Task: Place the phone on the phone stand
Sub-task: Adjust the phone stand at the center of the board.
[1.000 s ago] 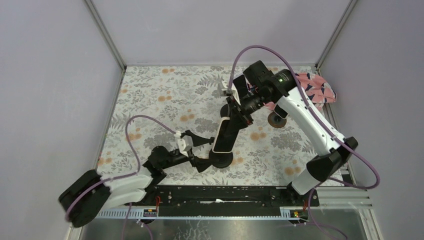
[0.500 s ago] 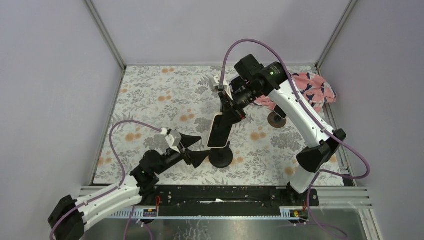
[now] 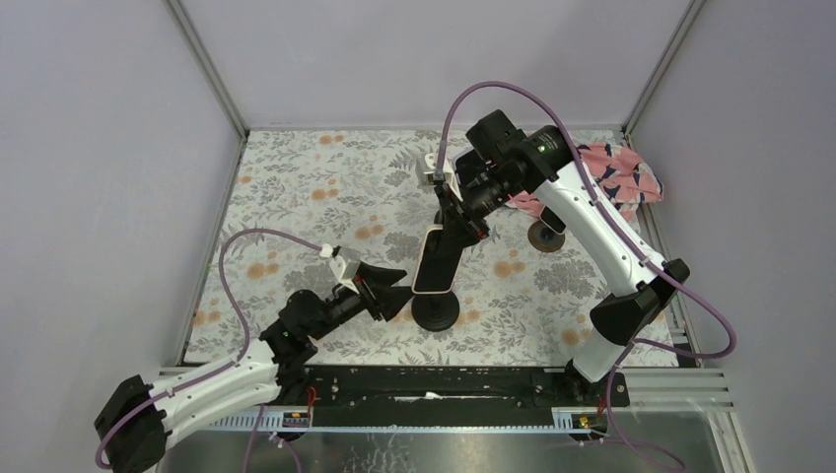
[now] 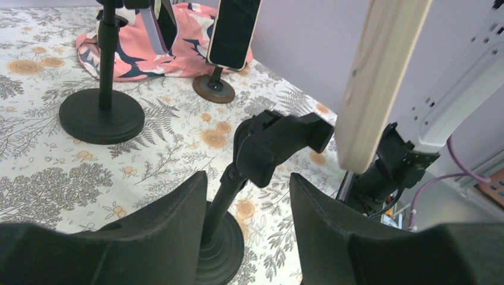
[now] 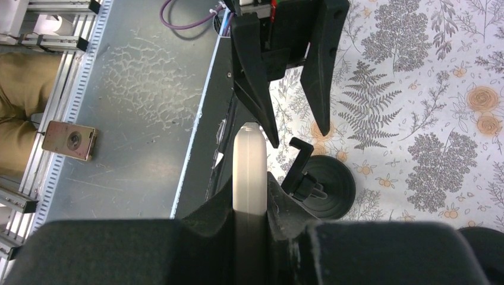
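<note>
Left gripper (image 3: 399, 288) has edged toward stand (image 3: 435, 310), fingers spread. Right gripper (image 3: 461, 219) pinches phone (image 3: 434, 261) by its top end, hanging over stand, mid near edge. Likely rigid, slick, breakable; grip the long edges.

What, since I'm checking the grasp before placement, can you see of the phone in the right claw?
The rectangular black-screened phone is a slim slab with a cream rim and pale cream back. The right claw is shut on its upper end, fingers pressing both faces. It hangs tilted, screen upward, lower end over the black round-based phone stand, beside its cradle, not seated in it. Whether they touch is unclear.
</note>
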Robot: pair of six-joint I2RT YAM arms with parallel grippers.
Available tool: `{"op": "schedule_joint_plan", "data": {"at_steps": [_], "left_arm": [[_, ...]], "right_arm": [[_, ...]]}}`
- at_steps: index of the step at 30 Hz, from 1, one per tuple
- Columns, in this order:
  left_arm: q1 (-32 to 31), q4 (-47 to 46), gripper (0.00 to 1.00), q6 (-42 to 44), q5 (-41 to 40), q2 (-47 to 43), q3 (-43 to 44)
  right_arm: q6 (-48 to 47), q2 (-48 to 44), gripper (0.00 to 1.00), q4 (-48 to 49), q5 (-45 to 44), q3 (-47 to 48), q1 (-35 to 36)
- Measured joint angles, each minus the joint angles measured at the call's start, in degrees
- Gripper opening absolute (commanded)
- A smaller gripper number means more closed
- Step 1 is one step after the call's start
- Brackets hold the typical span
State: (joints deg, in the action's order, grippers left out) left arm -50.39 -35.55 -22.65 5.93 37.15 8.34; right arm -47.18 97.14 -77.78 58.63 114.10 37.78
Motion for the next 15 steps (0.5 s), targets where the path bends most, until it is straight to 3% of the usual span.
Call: {"op": "schedule_joint_plan", "data": {"at_steps": [7,15], "left_arm": [[-1.8,0.0,0.54,-1.2,-2.9,0.2,1.9],[-3.5,0.0,0.34,-1.3,-4.5,3.3,3.2]], "right_arm": [[0.5,0.0,0.0,0.3,-1.0,-0.4,0.0],[1.0,-0.5,0.0,0.5,-1.1,-1.0,-0.5]]}}
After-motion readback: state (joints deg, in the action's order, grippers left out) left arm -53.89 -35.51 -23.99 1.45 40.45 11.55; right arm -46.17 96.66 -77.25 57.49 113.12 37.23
